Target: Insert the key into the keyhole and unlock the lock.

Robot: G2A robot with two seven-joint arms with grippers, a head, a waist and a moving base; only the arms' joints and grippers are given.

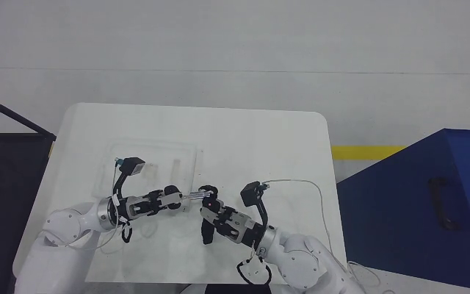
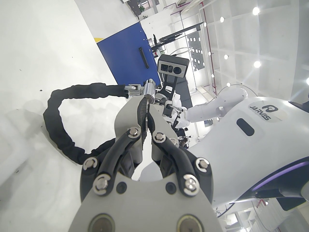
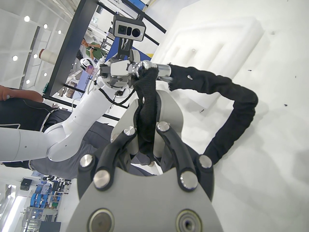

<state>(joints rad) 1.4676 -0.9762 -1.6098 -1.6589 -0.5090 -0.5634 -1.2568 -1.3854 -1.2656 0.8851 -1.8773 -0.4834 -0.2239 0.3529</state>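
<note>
The task looks about halfway done. The left gripper (image 2: 147,103) is clenched on the flat key (image 2: 146,119), and the key's tip meets the end face of the chrome lock cylinder (image 2: 149,90), so the key seems to be at the keyhole or just inside it; how deep it sits cannot be told. The right gripper (image 3: 146,102) is clamped on the black sleeved cable (image 3: 241,97) just behind the cylinder, bracing it. The cable's metal end pin (image 2: 132,89) appears seated in the cylinder's side and the loop is closed, so by my reading the lock is not yet open. What is left is pushing the key fully home if needed, turning it, and freeing the pin. In the top view the lock is held above the white table (image 1: 279,147), toward 6 o'clock from its centre. The left gripper is at 9 o'clock of the lock and the right gripper at about 5 o'clock. The key's long axis runs roughly along the 9-to-3 line, tip toward 3 o'clock, in line with the cylinder's own long axis. The cable loop hangs off toward 6 o'clock.
</note>
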